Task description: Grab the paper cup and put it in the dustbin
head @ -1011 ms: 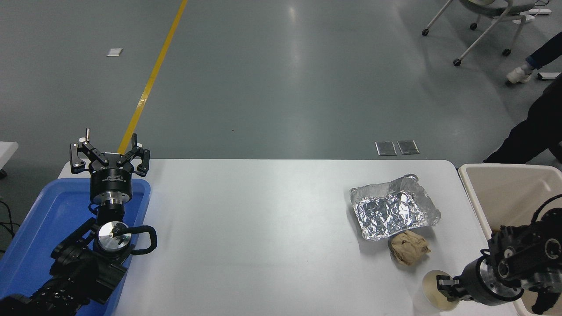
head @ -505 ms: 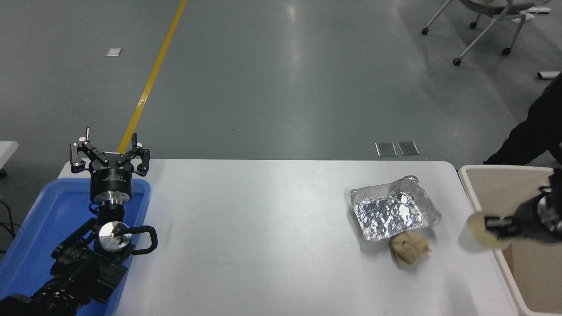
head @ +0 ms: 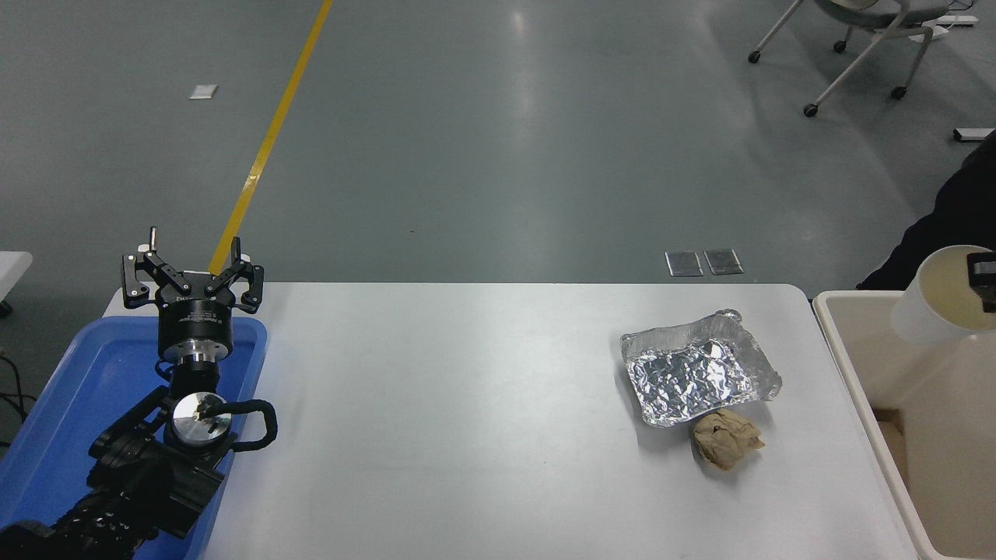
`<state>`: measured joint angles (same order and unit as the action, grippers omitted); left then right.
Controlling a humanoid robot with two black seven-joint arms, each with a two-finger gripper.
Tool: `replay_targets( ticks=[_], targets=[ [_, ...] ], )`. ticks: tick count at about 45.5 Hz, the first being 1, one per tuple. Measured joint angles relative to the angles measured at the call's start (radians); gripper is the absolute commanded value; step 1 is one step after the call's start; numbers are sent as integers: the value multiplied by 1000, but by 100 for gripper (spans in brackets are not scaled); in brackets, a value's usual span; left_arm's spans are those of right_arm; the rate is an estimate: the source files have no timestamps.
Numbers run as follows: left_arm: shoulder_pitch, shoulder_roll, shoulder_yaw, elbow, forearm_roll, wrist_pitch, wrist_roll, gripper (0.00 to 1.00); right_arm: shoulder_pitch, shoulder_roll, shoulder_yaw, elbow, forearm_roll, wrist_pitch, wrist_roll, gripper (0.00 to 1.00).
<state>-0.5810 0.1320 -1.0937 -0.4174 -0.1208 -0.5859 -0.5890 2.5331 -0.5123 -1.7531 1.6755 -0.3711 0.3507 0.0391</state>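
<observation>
Right claw [head: 982,281] with paper cup [head: 938,294] now higher, above dustbin [head: 848,365].

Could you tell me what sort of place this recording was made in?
Probably a robotics lab or workshop hall: a grey floor with a yellow line, a wheeled office chair, and a white table with a dustbin beside it.

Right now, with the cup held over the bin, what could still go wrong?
The paper cup hangs tilted above the dustbin, so a release here could clip the rim and land outside the bin. Only a sliver of the right tool shows at the frame edge, so its grip cannot be checked.
</observation>
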Motion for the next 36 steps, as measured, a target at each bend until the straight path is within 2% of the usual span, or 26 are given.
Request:
replay_targets(
  ticks=[10,18,28,36],
  targets=[
    [0,1,0,0,0,0,0,99,-182,-65,-42,-174,-57,-102,1,0],
    [0,0,0,0,-2,0,0,99,-451,-146,9,-371,-75,-228,0,0],
    [0,0,0,0,-2,0,0,99,-907,-206,278,-686,-67,-315,0,0],
    [0,0,0,0,-2,0,0,99,-1261,-195,562,-928,-59,-342,-3,0]
  ],
)
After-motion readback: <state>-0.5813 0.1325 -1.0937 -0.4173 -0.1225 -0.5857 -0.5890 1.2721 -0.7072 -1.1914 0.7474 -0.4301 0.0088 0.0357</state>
